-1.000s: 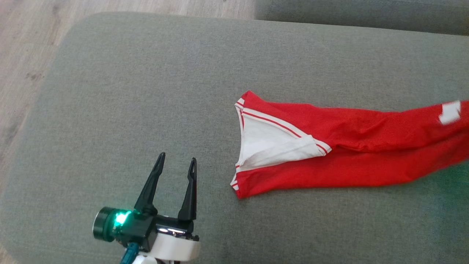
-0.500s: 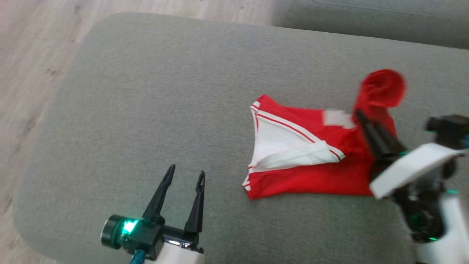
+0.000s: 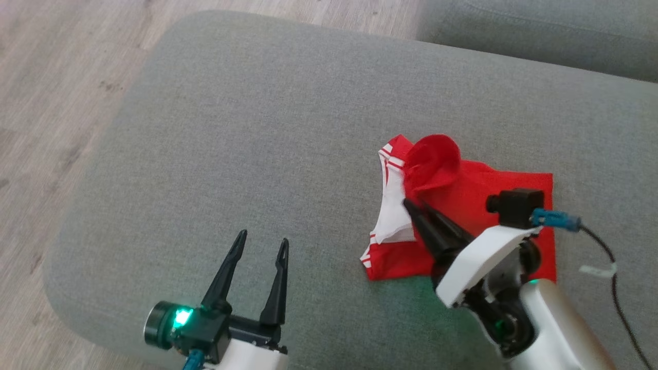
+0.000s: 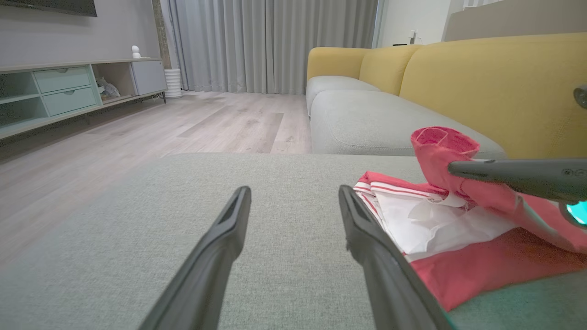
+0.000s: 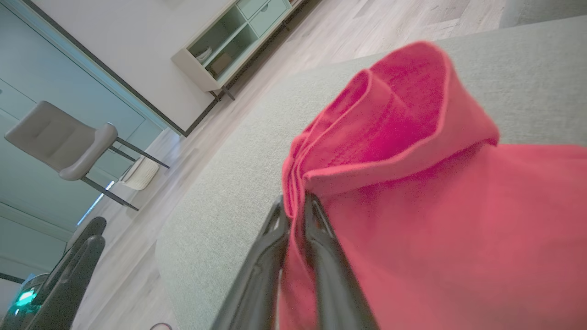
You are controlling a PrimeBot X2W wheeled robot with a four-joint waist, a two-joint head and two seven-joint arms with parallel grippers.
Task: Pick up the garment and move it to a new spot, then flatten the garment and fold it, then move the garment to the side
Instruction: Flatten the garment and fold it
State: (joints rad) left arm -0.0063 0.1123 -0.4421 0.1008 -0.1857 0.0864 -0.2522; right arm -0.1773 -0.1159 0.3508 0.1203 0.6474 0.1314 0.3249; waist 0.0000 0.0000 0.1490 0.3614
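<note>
The garment is a red shirt with white striped trim, lying folded over itself on the grey cushion. My right gripper is shut on a bunched red end of it, held just above the white collar part. In the right wrist view the two fingers pinch several red layers of the garment. My left gripper stands open near the cushion's front edge, left of the garment and apart from it. The left wrist view shows that gripper with nothing between its fingers and the garment to its right.
Wood floor lies left of and behind the cushion. A second grey cushion sits at the back right, and a yellow sofa back rises beyond it. A dark cable trails from my right wrist.
The head camera has shifted. My right gripper came in from the right, carrying the garment's far end leftward over the collar end and doubling it over. The left gripper moved slightly away from the garment.
</note>
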